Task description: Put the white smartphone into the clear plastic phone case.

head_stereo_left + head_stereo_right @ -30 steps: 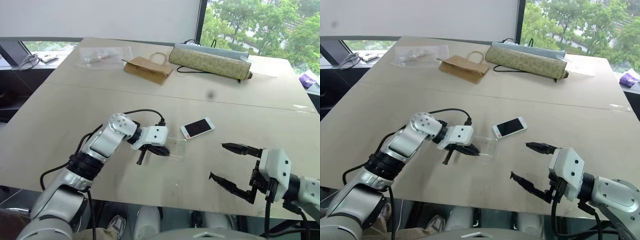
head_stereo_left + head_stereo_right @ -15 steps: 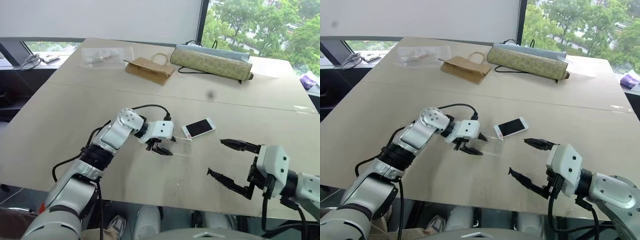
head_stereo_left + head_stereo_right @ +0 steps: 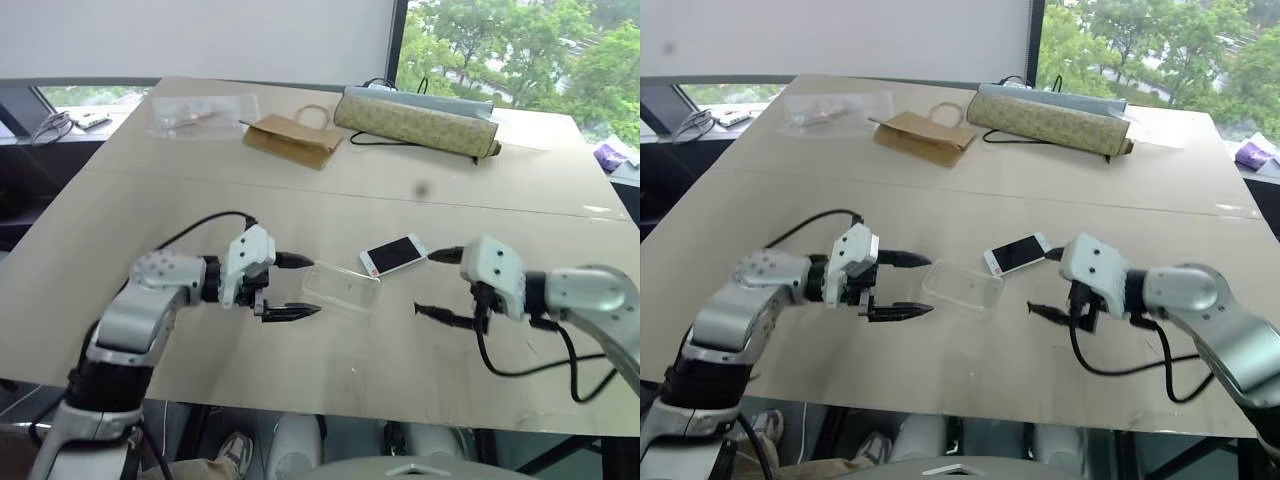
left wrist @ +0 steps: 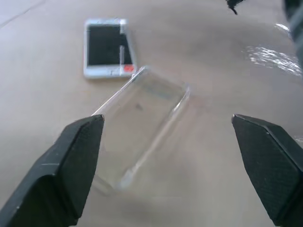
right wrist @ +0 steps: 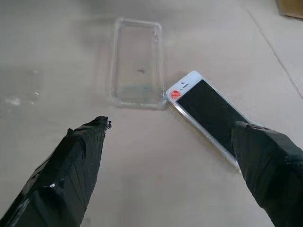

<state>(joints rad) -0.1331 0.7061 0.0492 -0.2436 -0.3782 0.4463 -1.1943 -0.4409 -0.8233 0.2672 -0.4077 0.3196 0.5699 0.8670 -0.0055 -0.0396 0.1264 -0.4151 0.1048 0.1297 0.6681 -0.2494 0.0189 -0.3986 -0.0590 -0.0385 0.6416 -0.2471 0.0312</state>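
The white smartphone (image 3: 393,254) lies screen up on the table, its black screen showing in the right wrist view (image 5: 213,113). The clear plastic phone case (image 3: 341,288) lies flat just left of it, one corner close to the phone's corner; I cannot tell whether they touch. My left gripper (image 3: 314,287) is open at the case's left end, its fingers (image 4: 71,165) spread on either side of the case (image 4: 142,123) and holding nothing. My right gripper (image 3: 423,282) is open and empty just right of the phone, pointing toward phone and case (image 5: 137,64).
At the far side of the table lie a brown paper bag (image 3: 295,138), a long patterned roll (image 3: 418,122) and a crinkled clear bag with small items (image 3: 203,112). The table's front edge (image 3: 330,400) runs close below both grippers.
The left gripper has opened, let go of the case and drawn back to the left. The right gripper has moved forward to beside the phone. The case has shifted slightly.
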